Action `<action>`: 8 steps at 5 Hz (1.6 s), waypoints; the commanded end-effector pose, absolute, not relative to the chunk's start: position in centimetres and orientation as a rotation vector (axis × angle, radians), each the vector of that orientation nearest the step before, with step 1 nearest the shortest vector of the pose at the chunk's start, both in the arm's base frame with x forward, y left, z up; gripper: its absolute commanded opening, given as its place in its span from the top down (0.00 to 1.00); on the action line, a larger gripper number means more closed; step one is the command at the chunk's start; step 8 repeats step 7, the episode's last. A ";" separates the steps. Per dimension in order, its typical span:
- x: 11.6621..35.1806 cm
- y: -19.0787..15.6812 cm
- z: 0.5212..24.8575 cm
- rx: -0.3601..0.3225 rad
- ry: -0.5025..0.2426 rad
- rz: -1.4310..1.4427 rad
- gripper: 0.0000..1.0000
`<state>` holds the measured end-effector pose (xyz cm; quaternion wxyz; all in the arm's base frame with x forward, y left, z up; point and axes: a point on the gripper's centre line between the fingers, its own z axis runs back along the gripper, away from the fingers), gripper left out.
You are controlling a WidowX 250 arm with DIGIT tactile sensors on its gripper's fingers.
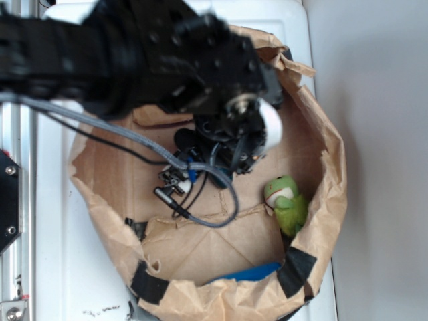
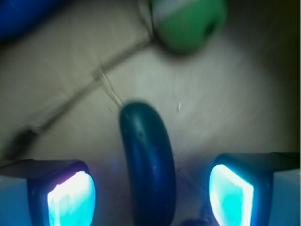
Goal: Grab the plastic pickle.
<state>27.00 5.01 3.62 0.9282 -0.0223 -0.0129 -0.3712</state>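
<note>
The end effector (image 2: 150,190) was spread wide, straddling the plastic pickle (image 2: 148,165) lying on the paper bag (image 1: 321,200) floor near the frog plush (image 1: 287,204); the approach step appeared complete, so closing came next.

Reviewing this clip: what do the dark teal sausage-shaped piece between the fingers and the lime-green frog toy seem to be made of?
The dark teal sausage-shaped piece looks like smooth, glossy hard plastic, given its soft sheen and even surface. The lime-green frog toy appears to be fuzzy plush fabric in the exterior view; the wrist view is too blurred to confirm.
</note>
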 end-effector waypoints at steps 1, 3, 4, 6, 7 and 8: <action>27.4 4.6 2.3 0.069 -0.016 -0.755 0.93; 27.3 4.4 9.9 -0.079 -0.180 -0.692 1.00; 28.1 4.1 14.9 -0.142 -0.242 -0.664 1.00; 29.4 3.7 17.1 -0.175 -0.241 -0.649 1.00; 28.9 3.6 16.7 -0.105 -0.228 -0.663 1.00; 28.9 3.6 16.7 -0.105 -0.228 -0.663 1.00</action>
